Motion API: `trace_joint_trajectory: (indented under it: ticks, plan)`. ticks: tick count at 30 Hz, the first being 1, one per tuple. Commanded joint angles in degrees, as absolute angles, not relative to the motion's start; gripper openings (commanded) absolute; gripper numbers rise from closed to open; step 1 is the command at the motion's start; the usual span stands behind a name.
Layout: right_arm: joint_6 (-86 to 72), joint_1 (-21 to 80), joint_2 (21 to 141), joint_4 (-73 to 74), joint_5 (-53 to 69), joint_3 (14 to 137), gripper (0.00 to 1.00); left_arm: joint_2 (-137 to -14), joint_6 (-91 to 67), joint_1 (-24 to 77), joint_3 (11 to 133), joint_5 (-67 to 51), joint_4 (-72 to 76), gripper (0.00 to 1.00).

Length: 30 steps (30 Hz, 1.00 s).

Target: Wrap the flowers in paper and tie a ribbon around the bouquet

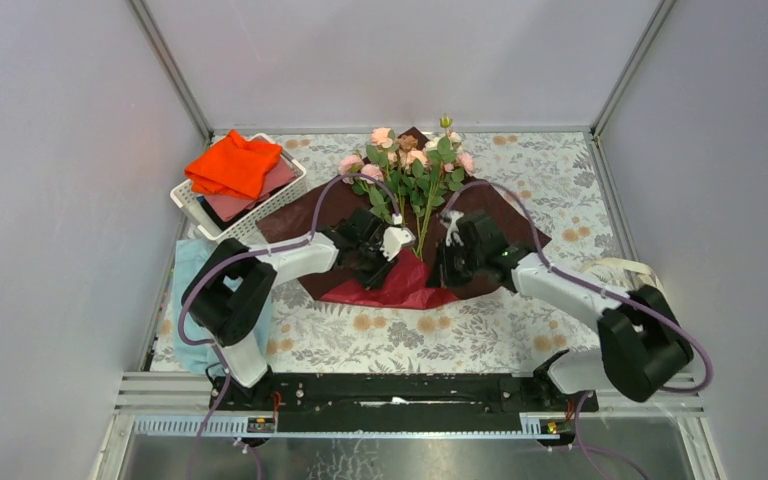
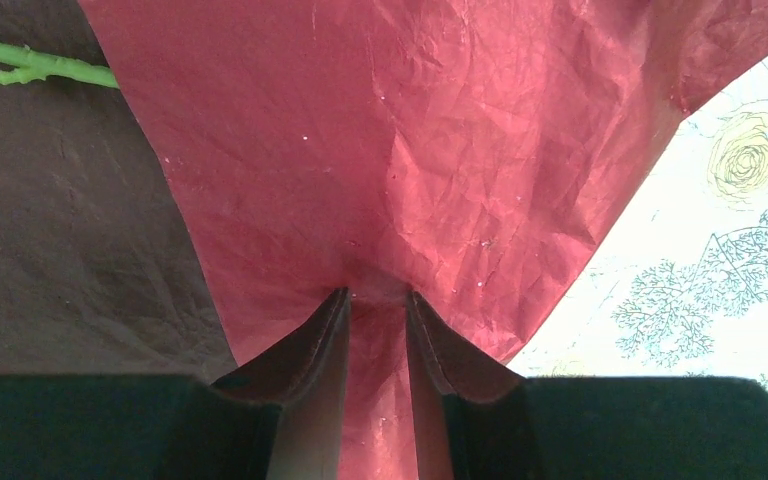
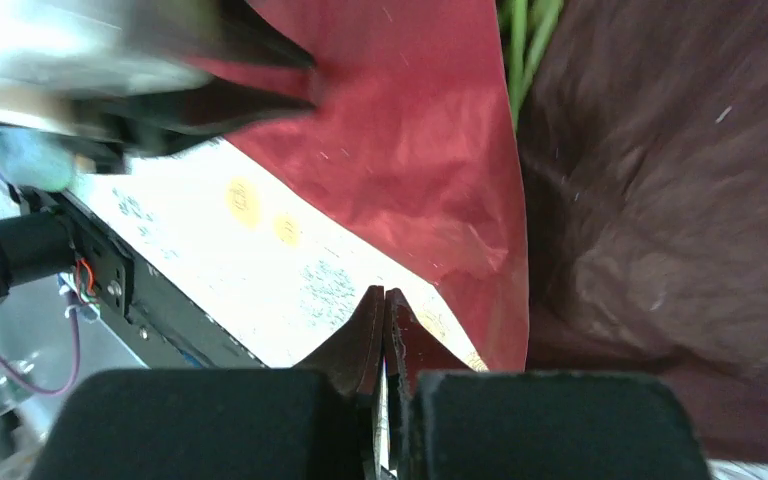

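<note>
Flowers [image 1: 415,160] are lying on the dark red paper [image 1: 385,290] at the middle of the table [image 1: 430,330], blooms pointing away from the arms. The left hand [image 2: 378,296] is pressing down on the paper, fingers apart. The right hand [image 3: 384,293] is closed and moving, fingers pressed together, at the paper's near edge.
</note>
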<state>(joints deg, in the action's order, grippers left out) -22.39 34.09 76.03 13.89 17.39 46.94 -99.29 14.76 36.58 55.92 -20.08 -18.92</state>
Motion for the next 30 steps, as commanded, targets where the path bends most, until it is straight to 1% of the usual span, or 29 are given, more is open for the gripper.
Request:
trace_joint_trajectory:
  ticks: [1, 5, 8, 12, 16, 18, 20, 23, 24, 25, 27, 28, 30]
  plan:
    - [-33.42, 33.68, 81.73, 1.27, 27.14, 38.9, 0.0, -100.49, 13.53, 35.73, 53.71, -21.05, -21.31, 0.33]
    - [-32.94, 32.03, 80.35, 8.36, 19.96, 36.45, 0.0, -100.29, 13.64, 35.75, 53.61, -21.09, -21.33, 0.33]
    - [-32.31, 27.05, 77.29, 11.83, 14.7, 32.02, 0.0, -100.45, 13.54, 35.71, 53.82, -20.54, -21.34, 0.33]
    - [-31.47, 18.94, 73.55, 12.65, 10.31, 26.92, 0.0, -100.22, 13.52, 35.7, 53.71, -20.24, -21.27, 0.33]
    - [-31.92, 17.45, 69.66, 13.71, 6.98, 28.99, 0.0, -100.35, 13.43, 35.77, 53.69, -20.61, -21.25, 0.33]
    - [-30.95, 17.54, 69.07, 16.55, 6.4, 31.65, 0.0, -100.37, 13.44, 35.77, 53.78, -20.72, -21.25, 0.33]
    - [-30.52, 20.05, 68.38, 19.86, 5.0, 35.08, 0.0, -100.28, 13.43, 35.77, 53.79, -20.98, -21.21, 0.33]
    - [-29.78, 32.22, 68.32, 20.45, -1.48, 40.43, 0.0, -100.36, 13.38, 35.73, 53.7, -21.14, -21.11, 0.33]
    - [-29.8, 35.0, 69.4, 18.48, 0.63, 41.34, 0.0, -100.51, 13.34, 35.72, 53.78, -21.13, -21.1, 0.33]
    - [-30.4, 36.16, 70.79, 14.83, 6.83, 41.47, 0.0, -100.66, 13.36, 35.73, 53.85, -21.02, -21.09, 0.33]
    - [-34.0, 36.59, 73.94, 6.05, 14.72, 39.64, 0.0, -100.88, 13.14, 35.77, 53.95, -20.7, -21.09, 0.33]
    - [-35.66, 36.5, 75.73, 1.37, 16.34, 38.4, 0.0, -100.9, 13.1, 35.77, 53.89, -20.43, -21.09, 0.33]
    - [-37.05, 36.5, 79.13, 0.63, 16.46, 37.59, 0.0, -100.65, 13.22, 35.72, 53.73, -20.08, -21.13, 0.33]
